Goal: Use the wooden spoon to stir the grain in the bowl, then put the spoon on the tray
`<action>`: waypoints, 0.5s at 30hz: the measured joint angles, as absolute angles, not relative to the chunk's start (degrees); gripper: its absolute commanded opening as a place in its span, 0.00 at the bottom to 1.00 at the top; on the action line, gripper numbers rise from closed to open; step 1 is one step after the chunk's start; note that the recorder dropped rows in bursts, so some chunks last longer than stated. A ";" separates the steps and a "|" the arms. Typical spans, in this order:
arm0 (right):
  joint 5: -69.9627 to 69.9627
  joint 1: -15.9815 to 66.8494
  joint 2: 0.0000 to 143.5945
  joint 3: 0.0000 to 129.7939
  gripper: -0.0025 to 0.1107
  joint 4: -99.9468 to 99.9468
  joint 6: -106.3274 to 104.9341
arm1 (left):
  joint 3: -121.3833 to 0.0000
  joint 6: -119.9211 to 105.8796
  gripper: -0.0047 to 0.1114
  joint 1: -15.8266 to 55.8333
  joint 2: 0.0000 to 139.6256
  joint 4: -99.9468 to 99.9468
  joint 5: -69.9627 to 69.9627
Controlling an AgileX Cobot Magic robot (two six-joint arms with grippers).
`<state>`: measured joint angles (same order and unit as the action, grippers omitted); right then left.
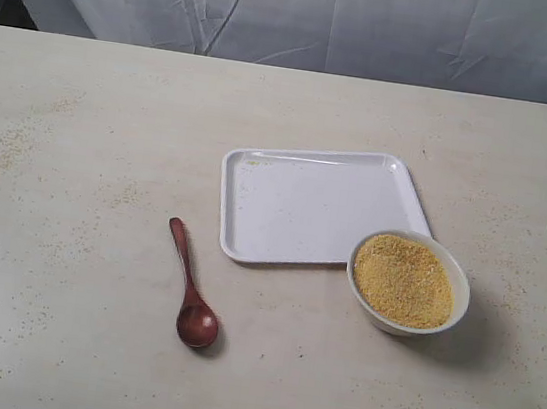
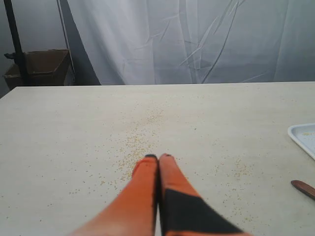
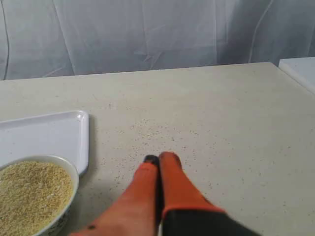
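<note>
The wooden spoon [image 1: 190, 286] lies flat on the table left of the tray, its oval bowl nearest the front edge; its handle tip [image 2: 303, 189] peeks into the left wrist view. The white tray [image 1: 319, 206] sits mid-table with nothing on it. At its front right corner stands the small white bowl [image 1: 457, 279], heaped with yellow grain [image 1: 403, 280]. Neither arm shows in the exterior view. My left gripper [image 2: 158, 157] is shut with nothing in it, hovering over scattered grain well apart from the spoon. My right gripper [image 3: 160, 158] is also shut and holds nothing, beside the bowl [image 3: 66, 201] and the tray [image 3: 44, 135].
Loose grain specks [image 1: 3, 154] litter the table, mostly at the left. A white cloth backdrop [image 1: 309, 13] hangs behind the table's far edge. A cardboard box [image 2: 42, 66] and a dark pole [image 2: 14, 39] stand beyond the table in the left wrist view.
</note>
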<state>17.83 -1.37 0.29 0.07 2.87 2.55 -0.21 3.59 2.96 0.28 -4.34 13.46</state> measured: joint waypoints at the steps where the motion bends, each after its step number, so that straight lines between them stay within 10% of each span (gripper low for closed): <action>1: 17.83 -1.37 0.29 0.07 0.01 2.87 2.55 | -0.21 3.59 0.04 2.96 0.28 -4.34 13.46; 15: -7.00 -1.37 0.29 0.07 0.01 2.87 2.55 | -0.21 3.59 0.04 2.96 0.28 -4.34 13.46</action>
<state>-7.00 -1.37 0.29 0.07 2.87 2.55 -0.21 3.59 2.96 0.28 -4.34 13.46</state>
